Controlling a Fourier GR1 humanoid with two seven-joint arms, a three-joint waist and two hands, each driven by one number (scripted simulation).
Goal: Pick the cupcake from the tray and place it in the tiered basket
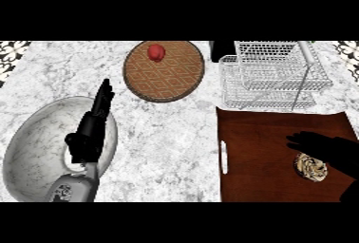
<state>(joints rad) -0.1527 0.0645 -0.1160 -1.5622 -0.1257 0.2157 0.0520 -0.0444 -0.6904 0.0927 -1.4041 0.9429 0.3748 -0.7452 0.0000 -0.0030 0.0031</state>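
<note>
The right hand (329, 152) hangs spread, partly over the cupcake (309, 168) on the tray (259, 142), I think to grasp it; the left hand (91, 130) rests aside, fingers straight

We see the counter (175, 137) of white marble with grey veins, smooth and faintly glossy. At 9 o'clock the plate (32, 142) has the same veined stone look. At 12 o'clock the round board (172, 80) is brown with a fine diamond pattern, matt; wood or weave, we cannot tell. At 2 o'clock the basket (270, 76) is thin white wire. At 4 o'clock the tray (263, 137) is dark reddish wood, smooth, matt.
</note>
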